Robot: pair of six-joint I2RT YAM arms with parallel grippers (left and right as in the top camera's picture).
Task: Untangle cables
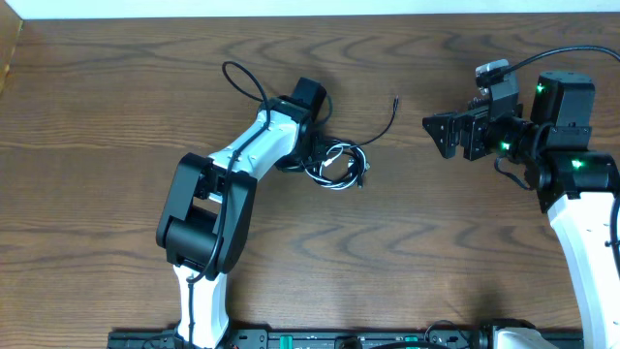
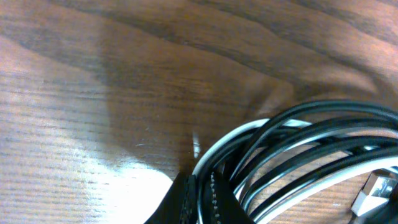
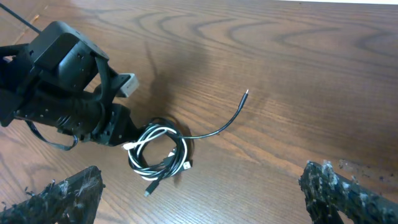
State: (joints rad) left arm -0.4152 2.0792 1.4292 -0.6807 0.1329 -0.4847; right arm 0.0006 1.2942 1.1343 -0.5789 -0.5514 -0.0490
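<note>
Where the overhead camera gives only a small dark tangle near the middle of the brown wood-grain table, the right wrist camera shows the bundle of thin black and white cables as a loose round coil. One black cable tail curves away from the coil to a free tip, and a small white plug sits at its lower edge. The left wrist camera alone shows the contact up close: black and white strands run into the dark fingertip at the bottom of its view. The left gripper is closed tight, pinching the coil's left edge. The right gripper stands well apart to the right, its jaws spread wide and holding nothing.
</note>
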